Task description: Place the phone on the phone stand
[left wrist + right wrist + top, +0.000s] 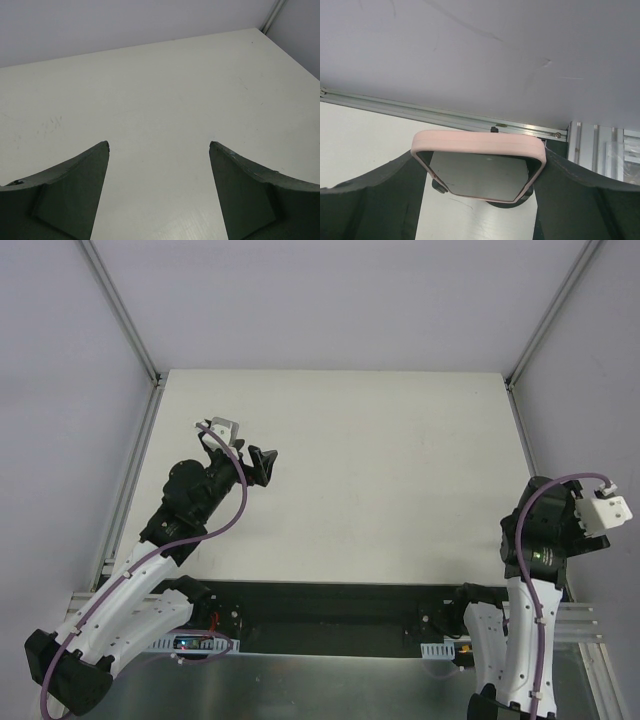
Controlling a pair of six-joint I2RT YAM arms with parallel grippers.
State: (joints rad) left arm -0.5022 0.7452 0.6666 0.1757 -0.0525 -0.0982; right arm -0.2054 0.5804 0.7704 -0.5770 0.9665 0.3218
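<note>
Gripping the phone (480, 172) by two opposite sides, the right pincer (479, 154) has its fingers (380, 200) pressed against the pale pink rim. The phone sits tilted between them with its dark screen facing the wrist camera. Just beyond and below the phone's lower edge a dark rounded shape peeks out, most likely the phone stand (504, 202); whether the phone already touches it cannot be told. From above, the right arm hides both things.

The left pincer (159, 144) is spread wide with nothing between its fingers, and only bare table (160, 75) lies ahead of it.

By my reading, the pickup and carry are done. What remains is settling the phone onto the stand, opening the fingers and backing away without nudging it.
</note>
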